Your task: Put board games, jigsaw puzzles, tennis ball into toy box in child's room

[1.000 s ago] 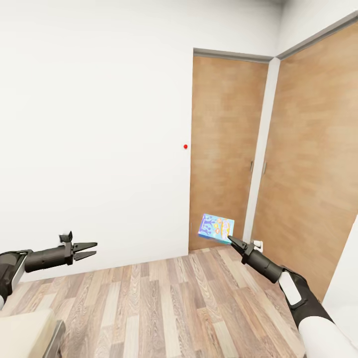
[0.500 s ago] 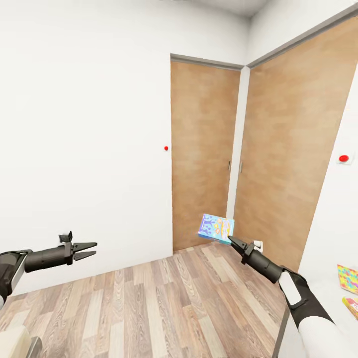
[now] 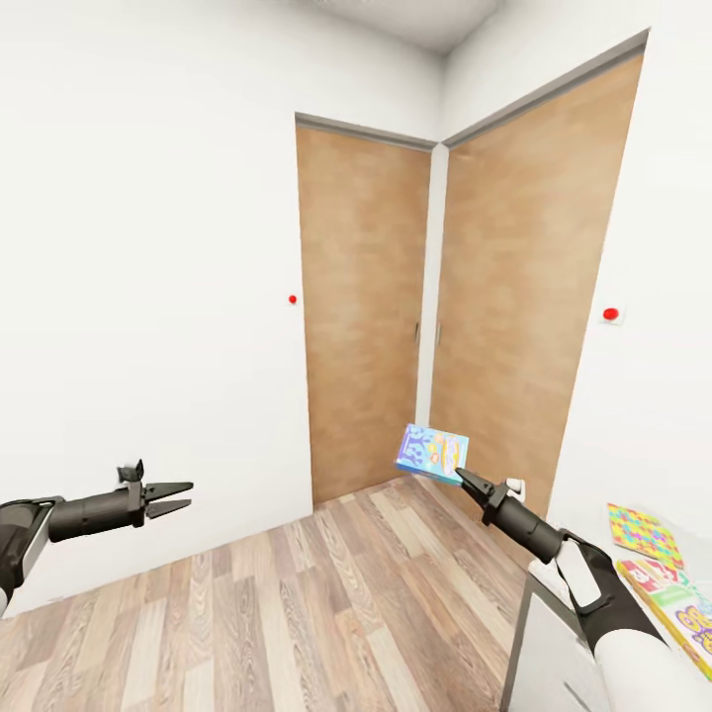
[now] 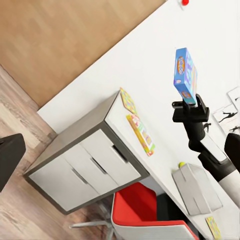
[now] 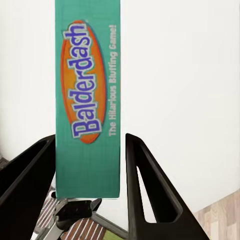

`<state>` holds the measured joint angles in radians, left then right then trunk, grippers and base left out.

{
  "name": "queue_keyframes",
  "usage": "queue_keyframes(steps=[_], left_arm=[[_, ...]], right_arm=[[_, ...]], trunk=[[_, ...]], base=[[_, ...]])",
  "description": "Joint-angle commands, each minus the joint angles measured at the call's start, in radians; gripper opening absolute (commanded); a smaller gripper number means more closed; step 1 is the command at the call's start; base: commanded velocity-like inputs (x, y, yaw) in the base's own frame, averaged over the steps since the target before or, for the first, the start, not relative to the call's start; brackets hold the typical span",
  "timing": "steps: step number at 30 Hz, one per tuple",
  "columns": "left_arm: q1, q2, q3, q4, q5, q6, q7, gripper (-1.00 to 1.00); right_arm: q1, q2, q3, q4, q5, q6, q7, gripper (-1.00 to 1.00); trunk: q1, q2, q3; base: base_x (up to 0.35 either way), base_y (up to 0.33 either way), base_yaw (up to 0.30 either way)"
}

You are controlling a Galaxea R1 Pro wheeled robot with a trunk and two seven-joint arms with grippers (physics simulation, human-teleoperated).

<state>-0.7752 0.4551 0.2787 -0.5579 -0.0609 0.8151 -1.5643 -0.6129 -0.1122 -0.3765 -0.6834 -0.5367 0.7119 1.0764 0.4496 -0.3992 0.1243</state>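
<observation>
While right gripper (image 3: 462,478) is clamping blue board game (image 3: 431,452) by lower edge, box is standing edge-on, long axis running outward beyond fingertips; left gripper (image 3: 178,497) is hanging empty, jaws wide open.

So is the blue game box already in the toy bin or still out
Out: the blue game box is in the air, gripped by the right end effector, above the wood floor.

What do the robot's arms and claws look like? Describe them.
Both arms are dark grey to black cylinders ending in slim black two-finger claws with pointed tips. The left claw has a small black knob standing up behind its fingers. The right claw sits on an arm with a white patch near the wrist and a white upper segment. No loose cables are visible.
</observation>
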Motion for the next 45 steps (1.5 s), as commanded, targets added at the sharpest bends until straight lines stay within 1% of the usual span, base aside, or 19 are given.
queue_keyframes(steps=[1, 5, 10, 14, 16, 20, 22, 24, 26, 29, 32, 38, 40, 45], left_arm=[[0.000, 0.000, 0.003, -0.001, -0.007, 0.010, -0.007, 1.00], [0.000, -0.001, 0.003, -0.001, -0.007, 0.010, -0.007, 1.00], [-0.001, 0.000, 0.003, -0.001, -0.007, 0.010, -0.007, 1.00], [0.000, -0.001, 0.003, -0.001, -0.007, 0.011, -0.007, 1.00], [0.000, -0.001, 0.003, -0.001, -0.007, 0.011, -0.007, 1.00], [-0.001, 0.001, 0.003, -0.001, -0.007, 0.011, -0.007, 1.00], [-0.001, 0.001, 0.004, -0.001, -0.006, 0.010, -0.007, 1.00], [-0.001, 0.001, 0.004, -0.001, -0.005, 0.010, -0.007, 1.00], [-0.001, 0.001, 0.004, -0.001, -0.005, 0.010, -0.007, 1.00], [-0.001, 0.001, 0.004, -0.001, -0.005, 0.010, -0.007, 1.00], [-0.001, 0.000, 0.004, -0.001, -0.005, 0.010, -0.007, 1.00], [-0.001, 0.002, 0.002, -0.002, -0.005, 0.008, -0.007, 1.00], [-0.001, 0.001, 0.002, -0.003, -0.005, 0.008, -0.007, 1.00], [-0.001, -0.001, 0.001, -0.003, -0.004, 0.007, -0.007, 1.00]], right_arm=[[-0.001, 0.000, -0.002, 0.001, -0.006, 0.008, 0.001, -1.00], [-0.001, 0.001, -0.004, 0.000, -0.006, 0.008, 0.000, -1.00], [-0.001, 0.001, -0.005, -0.008, -0.005, 0.005, -0.002, -1.00], [-0.001, 0.000, -0.007, -0.017, 0.003, -0.016, -0.009, -1.00], [-0.001, 0.000, -0.006, -0.028, 0.006, -0.018, -0.012, -1.00], [-0.001, 0.000, 0.000, -0.085, 0.016, -0.015, -0.021, -1.00], [-0.001, 0.001, 0.006, -0.138, 0.023, 0.012, -0.030, -1.00], [-0.001, 0.000, 0.009, -0.202, 0.027, 0.086, -0.045, -1.00], [-0.001, 0.000, 0.006, -0.230, 0.027, 0.141, -0.057, -1.00], [-0.001, -0.001, 0.001, -0.249, 0.027, 0.180, -0.064, -1.00], [-0.001, -0.001, -0.001, -0.261, 0.027, 0.196, -0.069, -1.00], [0.000, -0.001, -0.006, -0.270, 0.027, 0.203, -0.068, -1.00], [0.000, -0.001, -0.014, -0.270, 0.026, 0.204, -0.068, -1.00], [0.001, -0.005, -0.056, -0.267, 0.026, 0.208, -0.065, -1.00]], trunk=[[0.000, -0.001, 0.000], [0.000, -0.001, 0.003], [0.000, -0.001, 0.005], [0.000, -0.001, 0.005], [0.000, -0.001, 0.005], [0.000, -0.001, 0.005], [0.000, -0.001, 0.005], [0.000, -0.001, 0.005], [0.000, -0.001, 0.005], [0.000, -0.001, 0.005], [0.000, -0.001, 0.005], [0.000, -0.001, 0.005], [0.000, -0.001, 0.005], [0.000, -0.001, 0.005]], base=[[-0.001, 0.000, -0.251], [0.000, 0.000, -0.196], [0.000, 0.000, -0.053], [0.000, 0.000, -0.010], [0.000, 0.000, -0.004], [0.000, 0.000, -0.002], [0.000, 0.000, 0.000], [0.000, 0.000, 0.000], [0.000, 0.000, 0.000], [0.000, 0.000, 0.000], [0.000, 0.000, 0.000], [0.000, 0.000, -0.049], [0.000, 0.000, -0.206], [0.000, 0.000, -0.256]])
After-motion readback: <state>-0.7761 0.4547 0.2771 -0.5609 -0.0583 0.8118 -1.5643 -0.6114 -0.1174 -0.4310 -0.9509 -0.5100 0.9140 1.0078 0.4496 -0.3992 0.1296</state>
